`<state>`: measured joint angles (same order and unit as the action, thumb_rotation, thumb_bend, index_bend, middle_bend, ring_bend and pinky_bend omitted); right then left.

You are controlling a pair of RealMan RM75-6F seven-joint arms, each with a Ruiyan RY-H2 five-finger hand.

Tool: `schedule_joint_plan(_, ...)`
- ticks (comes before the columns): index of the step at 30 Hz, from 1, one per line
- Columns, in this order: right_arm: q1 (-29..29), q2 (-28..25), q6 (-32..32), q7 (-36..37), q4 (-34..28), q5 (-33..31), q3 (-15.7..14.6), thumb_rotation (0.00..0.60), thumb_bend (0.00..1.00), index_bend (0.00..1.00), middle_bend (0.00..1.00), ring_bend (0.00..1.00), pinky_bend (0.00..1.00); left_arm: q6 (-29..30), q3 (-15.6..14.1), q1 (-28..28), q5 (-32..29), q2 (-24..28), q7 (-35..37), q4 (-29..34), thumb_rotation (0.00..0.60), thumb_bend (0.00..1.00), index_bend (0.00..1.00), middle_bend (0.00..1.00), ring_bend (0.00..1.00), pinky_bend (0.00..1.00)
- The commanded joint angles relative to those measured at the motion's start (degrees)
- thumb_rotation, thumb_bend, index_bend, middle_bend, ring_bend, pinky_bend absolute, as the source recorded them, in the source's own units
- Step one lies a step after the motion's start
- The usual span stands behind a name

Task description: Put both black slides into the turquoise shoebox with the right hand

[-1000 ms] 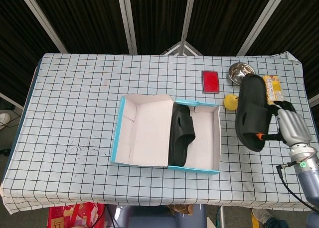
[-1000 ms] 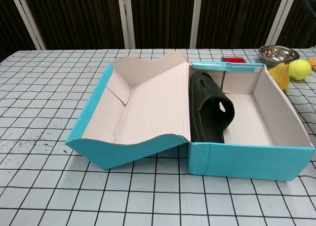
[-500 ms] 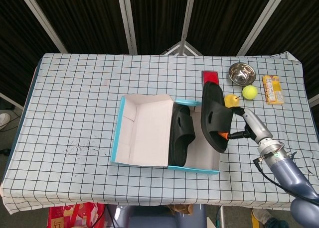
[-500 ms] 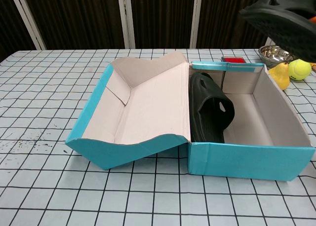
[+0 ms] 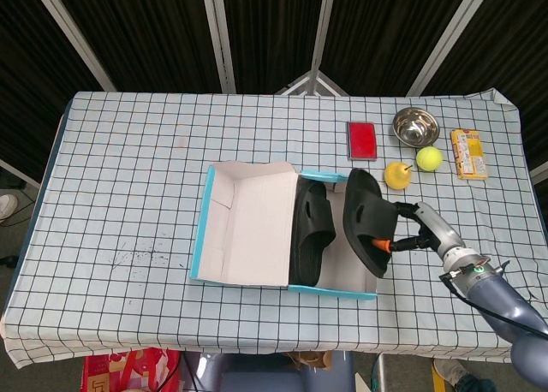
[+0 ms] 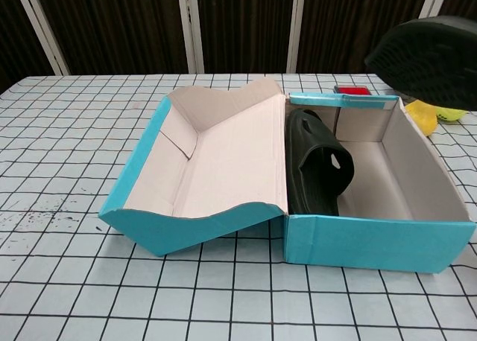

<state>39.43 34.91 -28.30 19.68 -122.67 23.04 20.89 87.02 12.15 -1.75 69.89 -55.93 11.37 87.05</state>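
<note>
Right hand [image 5: 425,232] grips second black slide [image 5: 363,219], now over turquoise shoebox [image 5: 370,238]; first black slide [image 5: 312,231] unmoved inside.

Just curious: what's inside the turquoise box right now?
One black slide lies in the box. The right hand holds the second slide above it; the floor beneath that is hidden overhead.

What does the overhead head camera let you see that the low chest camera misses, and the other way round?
Only the head view shows the right hand gripping the second slide, plus the steel bowl and snack packet. Only the chest view shows the shoebox's turquoise front wall. Both show the open shoebox, the slide already inside, the held slide, red card and tennis ball.
</note>
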Motion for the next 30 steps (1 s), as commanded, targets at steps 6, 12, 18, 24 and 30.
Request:
schedule_joint_plan(6,3.4,2.0,1.4,0.6,-0.6,-2.5,-2.4,0.600,0.59,0.48,0.48,0.16,0.00,0.1,0.1,-0.1,-0.2,0.0,0.0,0.1,0.600,0.81,0.22,0.09,0.06,0.14)
schedule_joint_plan(12,5.8,5.5,0.9,1.5,1.4,-3.6,-3.3,0.600,0.59,0.48,0.48,0.16,0.00,0.1,0.1,-0.1,-0.2,0.0,0.2,-0.1,0.600,0.81,0.22,0.09,0.06,0.14)
schedule_joint_plan(18,7.5,9.4,-1.4,2.3,3.6,-4.5,-4.0,0.600,0.59,0.48,0.49,0.16,0.00,-0.1,0.1,-0.1,-0.5,0.0,0.3,-0.4,0.600,0.81,0.22,0.09,0.06,0.14)
schedule_joint_plan(24,8.5,13.0,-4.7,2.6,6.1,-7.1,-6.1,0.600,0.59,0.48,0.49,0.16,0.00,-0.4,0.2,-0.1,-0.9,0.0,0.3,-0.6,0.600,0.81,0.22,0.09,0.06,0.14)
schedule_joint_plan(30,8.8,14.5,-6.1,2.7,6.5,-8.4,-6.7,0.600,0.59,0.48,0.49,0.17,0.00,-0.4,0.2,0.0,-0.9,-0.1,0.1,-0.6,0.600,0.81,0.22,0.09,0.06,0.14)
